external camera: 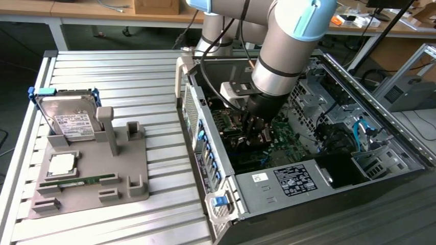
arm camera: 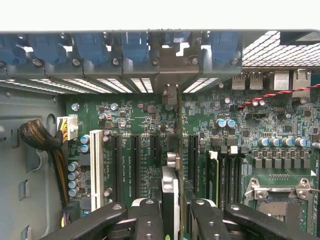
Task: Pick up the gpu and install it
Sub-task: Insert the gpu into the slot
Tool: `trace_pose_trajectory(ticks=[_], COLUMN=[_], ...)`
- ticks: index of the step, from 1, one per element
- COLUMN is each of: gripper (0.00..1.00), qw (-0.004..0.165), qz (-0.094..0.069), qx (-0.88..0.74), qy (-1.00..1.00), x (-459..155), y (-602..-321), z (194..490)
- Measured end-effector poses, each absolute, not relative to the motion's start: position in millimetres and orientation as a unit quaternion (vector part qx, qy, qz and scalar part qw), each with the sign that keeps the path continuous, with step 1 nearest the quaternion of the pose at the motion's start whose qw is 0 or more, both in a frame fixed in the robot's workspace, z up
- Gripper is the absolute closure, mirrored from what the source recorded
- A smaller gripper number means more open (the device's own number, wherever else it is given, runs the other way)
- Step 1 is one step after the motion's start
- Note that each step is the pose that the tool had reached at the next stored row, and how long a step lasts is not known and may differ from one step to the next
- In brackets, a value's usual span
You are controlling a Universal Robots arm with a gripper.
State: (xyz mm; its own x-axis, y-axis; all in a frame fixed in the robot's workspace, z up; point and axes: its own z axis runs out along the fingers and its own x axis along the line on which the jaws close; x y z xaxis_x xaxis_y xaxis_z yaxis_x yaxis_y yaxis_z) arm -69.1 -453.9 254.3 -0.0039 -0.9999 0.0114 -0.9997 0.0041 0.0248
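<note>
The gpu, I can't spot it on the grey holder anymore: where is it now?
The gpu is inside the open computer case, held edge-on by the gripper above the green motherboard, among its expansion slots.

The gpu (arm camera: 172,200) stands on edge in the tool (arm camera: 175,220) over the motherboard (arm camera: 280,150); parts tray (external camera: 89,178) at the exterior view's left of the case (external camera: 272,189).

white labels on hard drive (external camera: 73,124) and computer case (external camera: 295,180), print unreadable

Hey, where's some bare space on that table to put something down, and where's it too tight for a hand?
Free: the ribbed table behind the grey holder, and the strip between holder and computer case. Crowded: the holder, with hard drive and memory stick; inside the case, around the gripper and the gpu.
</note>
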Motion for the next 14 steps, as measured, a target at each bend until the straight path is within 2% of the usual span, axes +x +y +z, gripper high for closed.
trace_pose_trajectory(ticks=[11, 13, 14], gripper=[0.73, 0.72, 0.66], qw=[0.012, 0.012, 0.012], qz=[-0.005, -0.005, -0.005], qx=[0.706, 0.706, 0.706], qy=[-0.708, -0.708, -0.708], x=[-69.1, -69.1, -69.1], y=[-453.9, -453.9, -453.9], z=[254.2, 254.2, 254.2])
